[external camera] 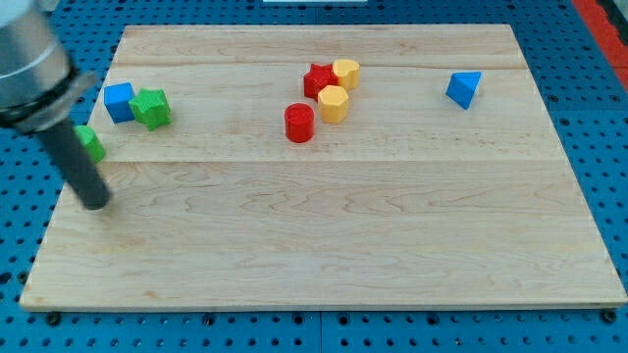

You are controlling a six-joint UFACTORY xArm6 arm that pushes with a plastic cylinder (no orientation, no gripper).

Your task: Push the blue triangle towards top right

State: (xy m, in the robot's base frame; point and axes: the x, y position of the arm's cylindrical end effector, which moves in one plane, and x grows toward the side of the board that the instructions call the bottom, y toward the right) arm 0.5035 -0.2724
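Note:
The blue triangle [464, 88] lies near the view's top right of the wooden board [324, 245]. My tip [96, 203] rests on the board at the view's far left, far from the blue triangle. The rod rises from it up and to the left. A green block [90, 143] sits just above the tip, partly hidden behind the rod.
A blue cube [119, 102] touches a green star-like block [151, 108] at the upper left. Near the top centre a red star [318, 79], two yellow blocks [345, 74] [334, 103] and a red cylinder [299, 123] cluster together.

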